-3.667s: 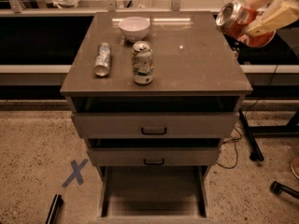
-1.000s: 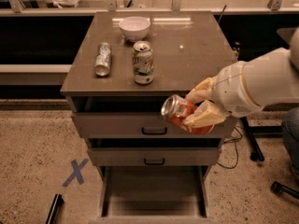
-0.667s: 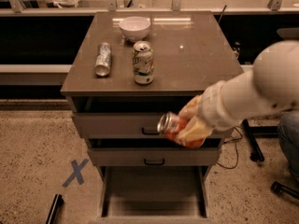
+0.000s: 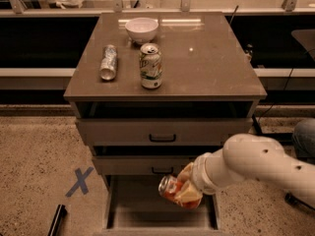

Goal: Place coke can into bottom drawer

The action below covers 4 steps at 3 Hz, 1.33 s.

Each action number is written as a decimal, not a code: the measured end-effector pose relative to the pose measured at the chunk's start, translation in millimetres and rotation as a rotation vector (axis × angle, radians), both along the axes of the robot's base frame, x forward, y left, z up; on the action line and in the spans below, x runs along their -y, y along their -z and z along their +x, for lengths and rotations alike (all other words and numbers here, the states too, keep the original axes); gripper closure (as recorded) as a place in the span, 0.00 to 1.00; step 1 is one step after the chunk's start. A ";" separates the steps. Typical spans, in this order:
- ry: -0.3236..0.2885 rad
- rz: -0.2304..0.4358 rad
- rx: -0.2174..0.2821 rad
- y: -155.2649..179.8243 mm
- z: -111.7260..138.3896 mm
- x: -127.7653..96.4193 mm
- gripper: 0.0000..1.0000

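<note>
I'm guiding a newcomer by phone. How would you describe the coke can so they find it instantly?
Find the grey-brown cabinet and its open bottom drawer. Over that drawer the gripper holds the coke can, tilted. It is the only red can, and the only one off the cabinet top, where the white-green can stands and the silver can lies.

The gripper holds the tilted coke can above the open bottom drawer.
</note>
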<state>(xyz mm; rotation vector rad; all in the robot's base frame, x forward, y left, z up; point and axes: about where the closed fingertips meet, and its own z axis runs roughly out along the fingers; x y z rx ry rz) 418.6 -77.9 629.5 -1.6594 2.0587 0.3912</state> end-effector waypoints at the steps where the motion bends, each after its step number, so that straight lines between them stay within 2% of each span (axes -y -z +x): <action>1: 0.006 -0.007 -0.027 19.8 -15.1 -0.6 1.00; 2: 0.013 -0.042 -0.037 28.4 -10.7 -0.6 1.00; 3: 0.030 -0.061 -0.037 65.5 20.3 29.7 1.00; 4: 0.067 -0.040 -0.046 133.9 45.8 79.1 1.00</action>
